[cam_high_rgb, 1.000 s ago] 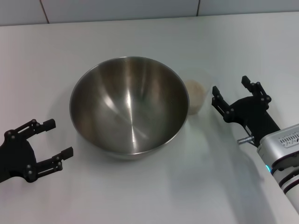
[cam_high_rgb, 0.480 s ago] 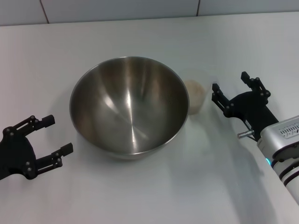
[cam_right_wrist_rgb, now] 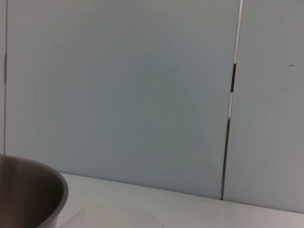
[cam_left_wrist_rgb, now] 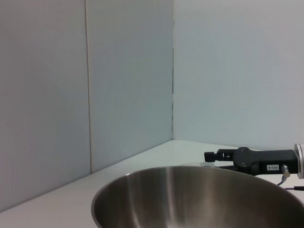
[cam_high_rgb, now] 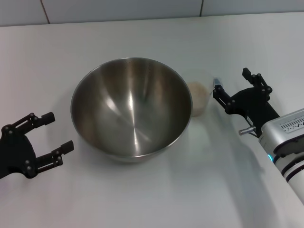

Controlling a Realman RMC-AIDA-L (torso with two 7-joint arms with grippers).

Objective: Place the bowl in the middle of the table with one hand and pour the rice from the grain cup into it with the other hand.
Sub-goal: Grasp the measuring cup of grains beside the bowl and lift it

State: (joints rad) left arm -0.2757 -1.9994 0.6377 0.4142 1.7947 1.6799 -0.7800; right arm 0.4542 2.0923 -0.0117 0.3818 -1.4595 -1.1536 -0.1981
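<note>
Two of my grippers, left (cam_high_rgb: 49, 134) and right (cam_high_rgb: 231, 82), hang spread in the head view beside the steel bowl (cam_high_rgb: 131, 107); the grain cup (cam_high_rgb: 199, 97) of rice (cam_high_rgb: 198, 90) stands behind its rim, hidden from my left wrist.

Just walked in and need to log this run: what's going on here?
The bowl sits empty on the table, with the grain cup of rice beside its right rim. The right gripper, open, is close beside the cup but not gripping it. The left gripper, open, hangs off the bowl's left side, holding nothing. No rice poured yet.
</note>
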